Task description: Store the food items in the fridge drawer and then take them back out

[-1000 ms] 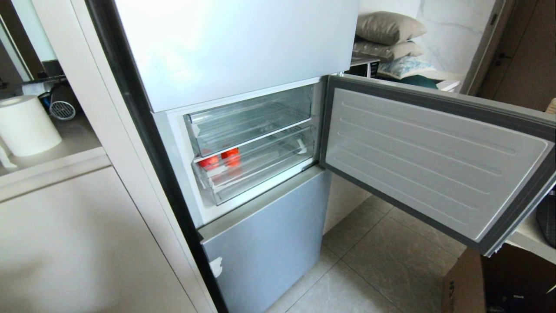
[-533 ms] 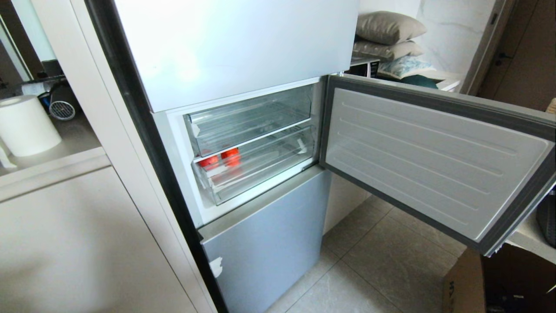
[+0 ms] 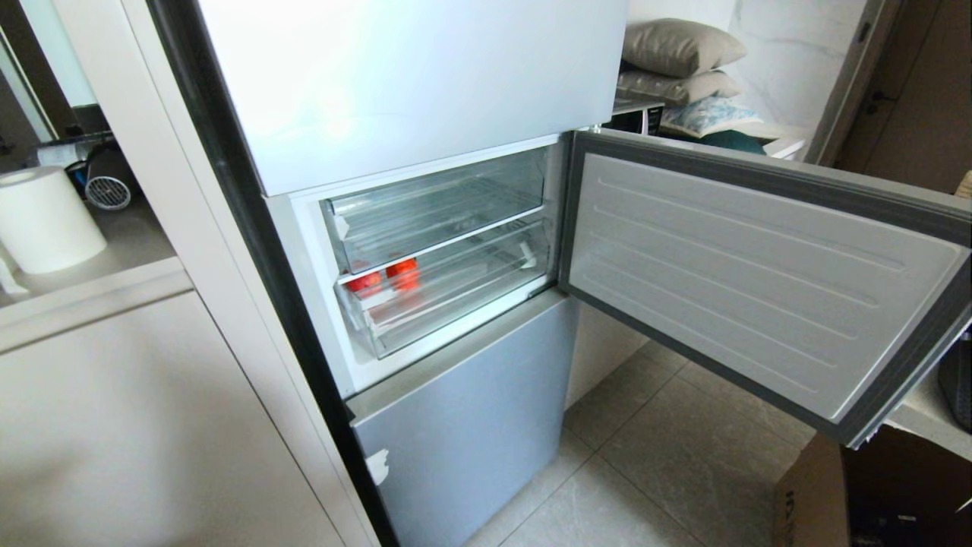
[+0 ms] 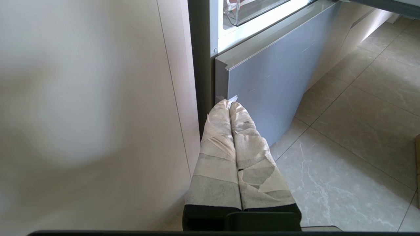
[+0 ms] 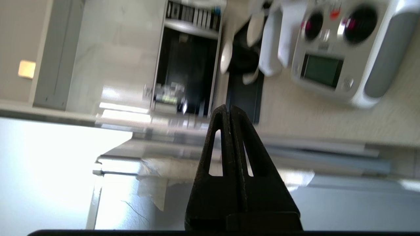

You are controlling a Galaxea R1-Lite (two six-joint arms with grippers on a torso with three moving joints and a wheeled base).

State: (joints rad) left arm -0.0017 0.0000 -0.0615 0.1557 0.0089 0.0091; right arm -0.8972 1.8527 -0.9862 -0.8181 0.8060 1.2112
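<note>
The fridge's middle compartment stands open in the head view. Two red food items (image 3: 367,282) (image 3: 402,270) lie side by side at the left end of the clear fridge drawer (image 3: 463,300), seen through its front, under the shallower upper drawer (image 3: 433,205). Neither arm shows in the head view. My left gripper (image 4: 228,103) is shut and empty, parked low beside the fridge's grey bottom door (image 4: 269,82). My right gripper (image 5: 227,109) is shut with nothing in it, pointing over a shiny grey surface toward a counter.
The compartment door (image 3: 759,273) swings wide to the right, over a cardboard box (image 3: 812,494) on the tiled floor. A white cabinet (image 3: 152,425) flanks the fridge on the left. A white appliance (image 5: 338,49) sits on the counter in the right wrist view.
</note>
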